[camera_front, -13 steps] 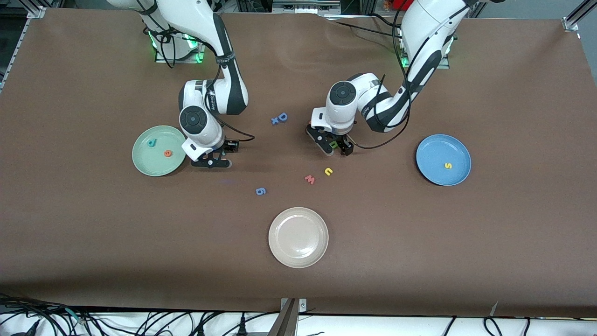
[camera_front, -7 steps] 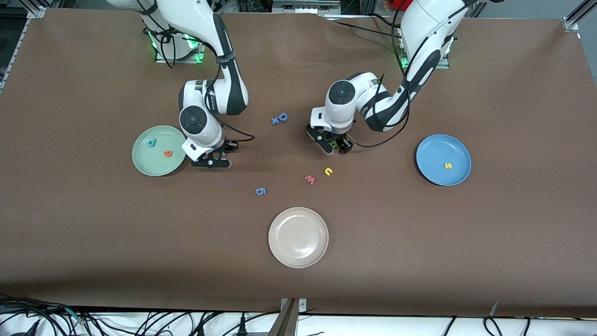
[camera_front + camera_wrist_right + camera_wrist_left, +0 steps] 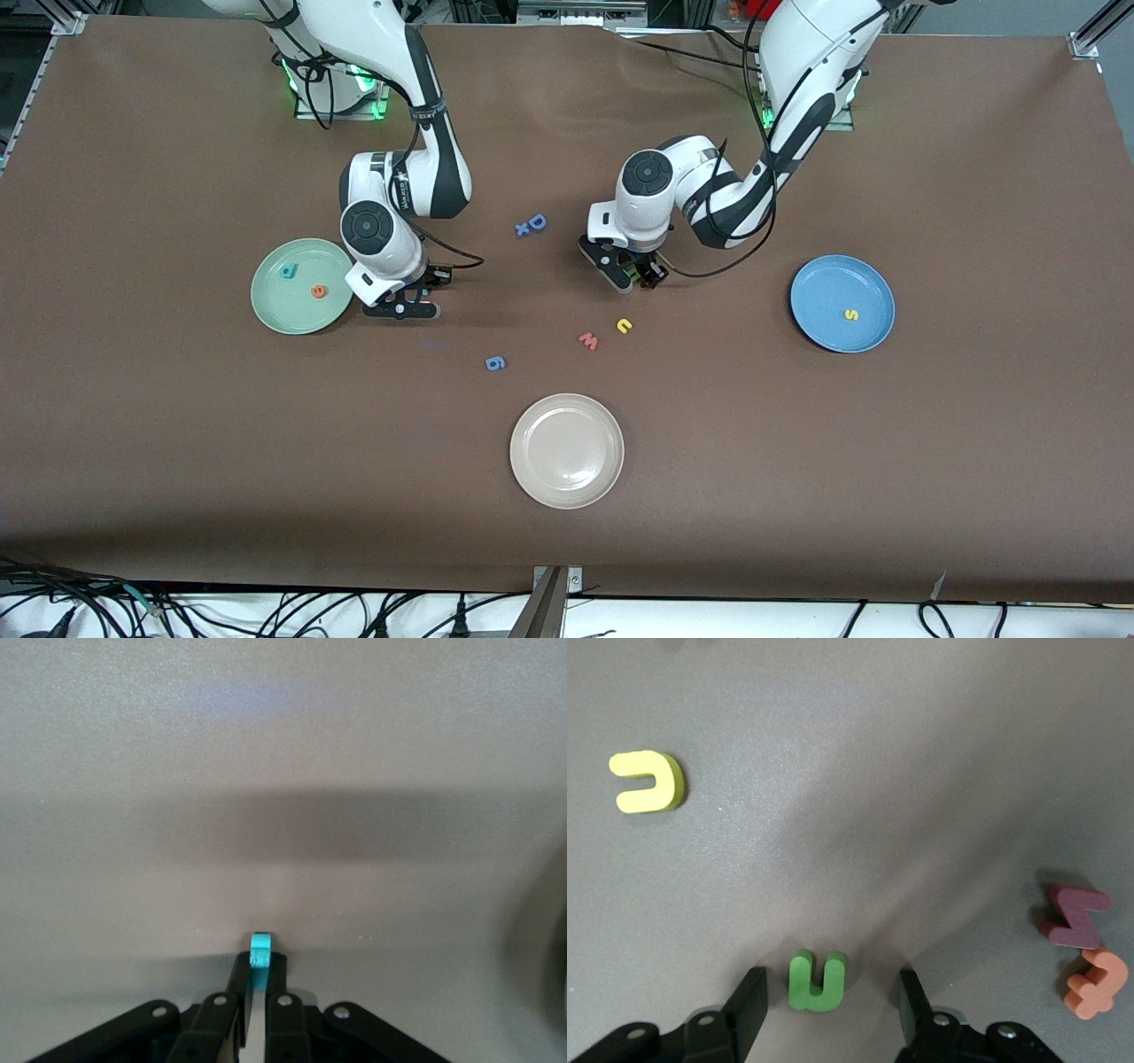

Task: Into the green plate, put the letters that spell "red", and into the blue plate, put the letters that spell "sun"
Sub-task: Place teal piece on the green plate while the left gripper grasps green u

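Observation:
My right gripper (image 3: 409, 303) is down at the table beside the green plate (image 3: 275, 306), shut on the small teal "r" (image 3: 260, 950), whose tip shows between the fingertips (image 3: 260, 973). The teal "d" (image 3: 289, 271) and orange "e" (image 3: 318, 291) lie in that plate. My left gripper (image 3: 634, 276) is low near the table's middle, open around the green "n" (image 3: 817, 981), with a gap on each side of it (image 3: 830, 988). The yellow "u" (image 3: 625, 326) (image 3: 647, 782) lies a little nearer the front camera. The yellow "s" (image 3: 851, 314) sits in the blue plate (image 3: 824, 288).
A red "w" (image 3: 588, 340) lies beside the "u". A blue "g" (image 3: 496, 362) and a cream plate (image 3: 567, 416) are nearer the front camera. A blue "D" (image 3: 537, 221) lies between the arms. A dark red letter (image 3: 1074, 915) and an orange one (image 3: 1097, 982) lie close to the left gripper.
The right gripper's fingers have closed onto the teal "r". The left gripper's fingers have drawn closer together around the green "n" and the hand has shifted slightly.

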Robot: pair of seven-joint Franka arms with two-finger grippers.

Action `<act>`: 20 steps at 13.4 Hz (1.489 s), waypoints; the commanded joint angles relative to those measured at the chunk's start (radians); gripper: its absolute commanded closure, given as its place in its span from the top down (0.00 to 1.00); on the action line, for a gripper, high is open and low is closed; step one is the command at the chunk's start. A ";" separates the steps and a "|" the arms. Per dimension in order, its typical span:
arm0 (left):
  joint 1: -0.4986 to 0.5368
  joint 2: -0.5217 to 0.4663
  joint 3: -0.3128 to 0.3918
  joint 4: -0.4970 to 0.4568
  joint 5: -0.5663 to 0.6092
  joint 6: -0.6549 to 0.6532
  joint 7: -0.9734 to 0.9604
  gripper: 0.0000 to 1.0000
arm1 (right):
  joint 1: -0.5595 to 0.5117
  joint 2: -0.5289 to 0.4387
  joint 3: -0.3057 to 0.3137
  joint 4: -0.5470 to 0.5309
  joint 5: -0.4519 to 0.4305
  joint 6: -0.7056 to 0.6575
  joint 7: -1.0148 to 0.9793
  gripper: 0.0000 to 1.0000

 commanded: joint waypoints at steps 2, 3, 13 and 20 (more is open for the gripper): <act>-0.003 -0.018 0.003 -0.017 0.030 0.005 -0.031 0.58 | 0.003 -0.037 -0.055 -0.001 0.032 -0.084 -0.030 0.00; -0.003 -0.018 0.003 -0.017 0.028 0.005 -0.034 0.54 | 0.003 -0.061 -0.101 0.001 0.032 -0.138 -0.027 0.00; -0.003 -0.016 0.005 -0.017 0.027 0.005 -0.051 0.38 | 0.014 -0.102 -0.435 -0.018 -0.029 -0.397 -0.147 0.00; -0.001 -0.016 0.003 -0.016 0.024 0.003 -0.056 0.22 | 0.008 -0.024 -0.432 -0.047 -0.030 -0.399 -0.148 0.00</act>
